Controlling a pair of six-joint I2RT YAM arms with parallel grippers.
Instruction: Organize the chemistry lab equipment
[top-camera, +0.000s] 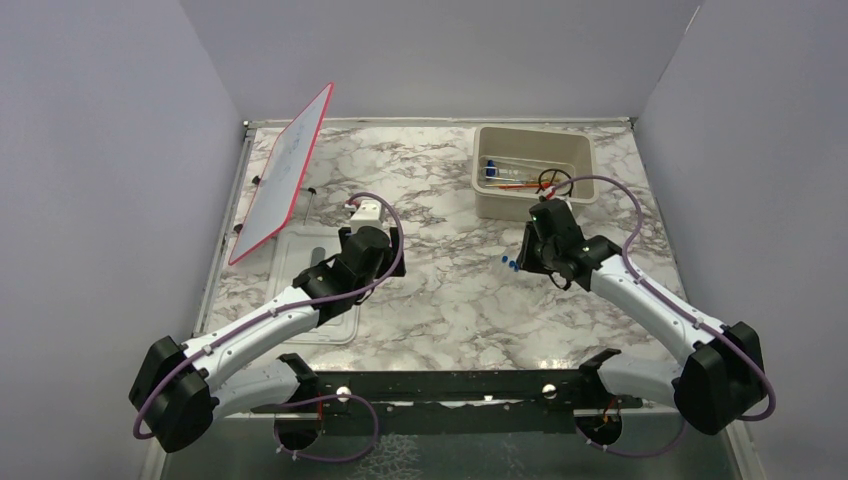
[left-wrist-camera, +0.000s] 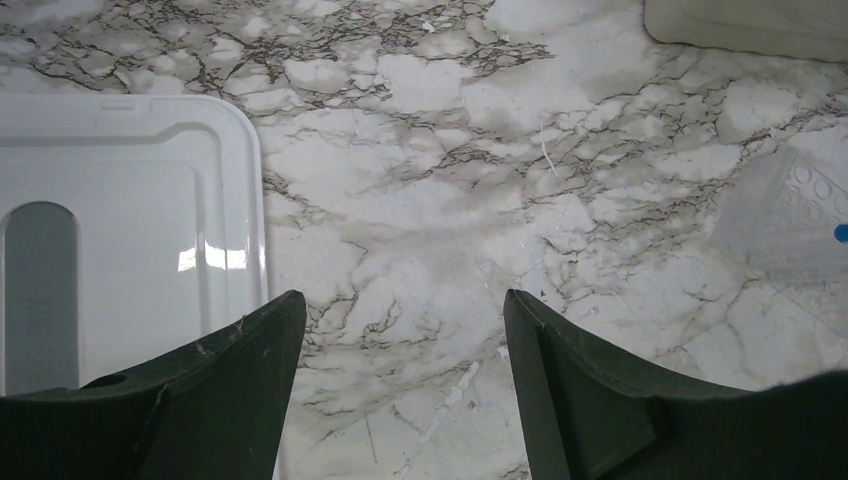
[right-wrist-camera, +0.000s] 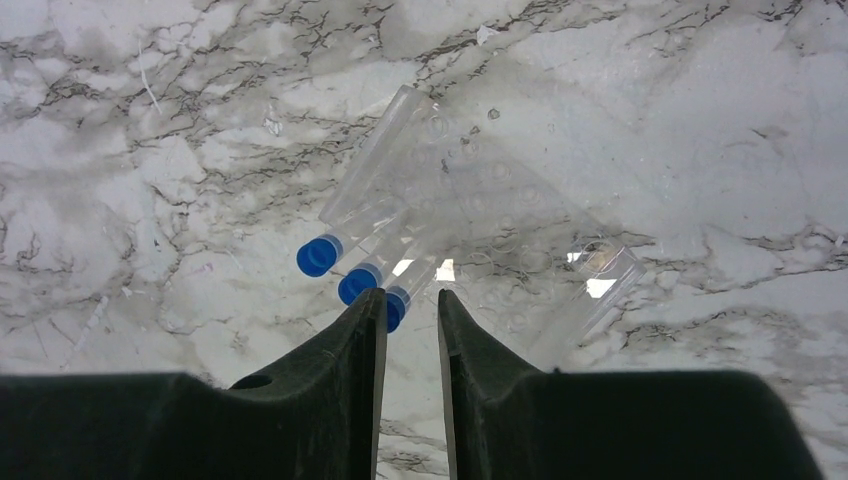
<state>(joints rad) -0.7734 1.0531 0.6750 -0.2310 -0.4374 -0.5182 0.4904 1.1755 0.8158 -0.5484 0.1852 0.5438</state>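
Observation:
Three clear blue-capped tubes (right-wrist-camera: 375, 190) lie side by side in a clear plastic rack (right-wrist-camera: 520, 240) on the marble table. My right gripper (right-wrist-camera: 410, 295) hovers just in front of their caps, its jaws a narrow gap apart with part of the nearest cap showing between them. The nearest cap (right-wrist-camera: 395, 305) sits against the left fingertip. From above, the caps (top-camera: 510, 263) show just left of the right gripper (top-camera: 528, 258). My left gripper (left-wrist-camera: 400, 310) is open wide over bare marble, holding nothing. Inside the beige tub (top-camera: 482, 190) lie another tube, an orange-red stick (top-camera: 515, 185) and a black wire ring (top-camera: 553, 182).
The white slotted lid (left-wrist-camera: 130, 230) lies flat just left of my left gripper, partly under the left arm (top-camera: 320, 290). A red-framed white board (top-camera: 285, 175) leans at the back left. The tub's corner (left-wrist-camera: 750, 25) and the rack (left-wrist-camera: 790, 215) show at the right of the left wrist view.

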